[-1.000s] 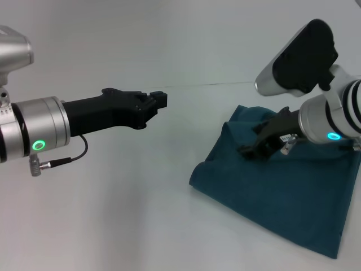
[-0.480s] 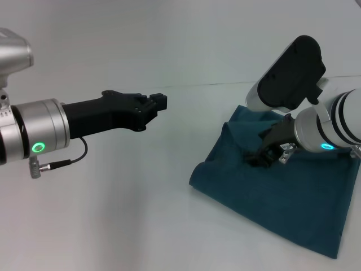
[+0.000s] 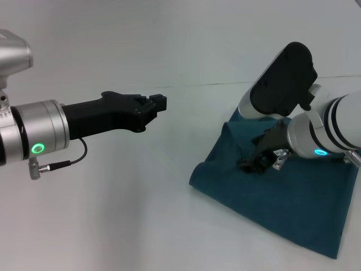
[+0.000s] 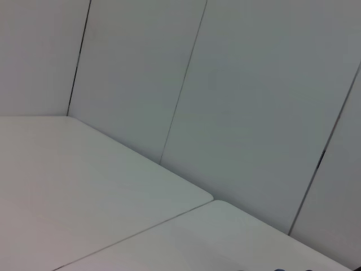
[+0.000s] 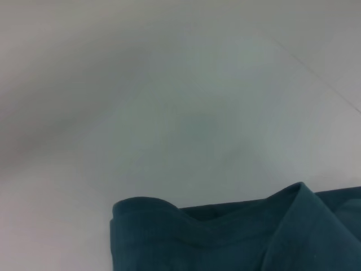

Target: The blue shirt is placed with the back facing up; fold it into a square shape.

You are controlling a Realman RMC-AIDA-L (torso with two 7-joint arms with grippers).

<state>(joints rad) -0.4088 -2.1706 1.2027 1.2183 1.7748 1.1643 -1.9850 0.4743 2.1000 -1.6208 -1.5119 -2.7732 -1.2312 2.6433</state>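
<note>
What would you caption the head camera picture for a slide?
Right gripper low over the folded dark teal-blue fabric shirt on a white table; left gripper held off aside.

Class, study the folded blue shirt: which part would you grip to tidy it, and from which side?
Probably the free corner of the blue shirt nearest the table's middle: its stacked edges lie exposed there. Come from the bare table side, where the left gripper hovers; the right gripper is already over the cloth.
</note>
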